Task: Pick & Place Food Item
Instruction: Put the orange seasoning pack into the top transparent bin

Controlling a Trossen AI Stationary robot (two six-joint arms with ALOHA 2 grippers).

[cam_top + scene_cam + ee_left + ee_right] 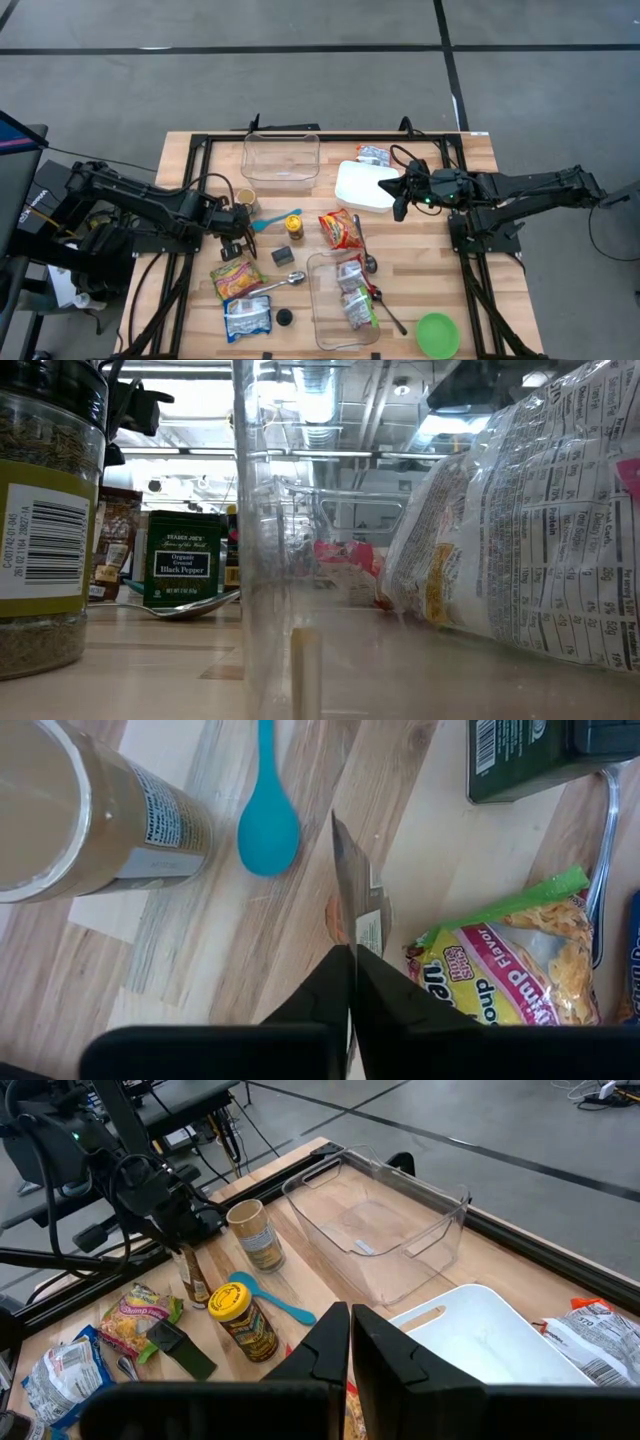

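I am pinching what looks like a thin packet (352,885) edge-on between my left jaws (352,956), which are pressing tight on its upper end; I cannot tell for sure what it is. It is hanging down from the jaws, over the counter (250,950). Just to one side of these jaws a shrimp noodle bag (510,965) is lying flat. To the other side, a little ahead, are a blue spoon (268,825) and a tan jar (90,820). My right jaws (350,1318) are waiting pressed together, holding nothing, hovering over a white tray (480,1330), with a clear bin (380,1230) ahead of them.
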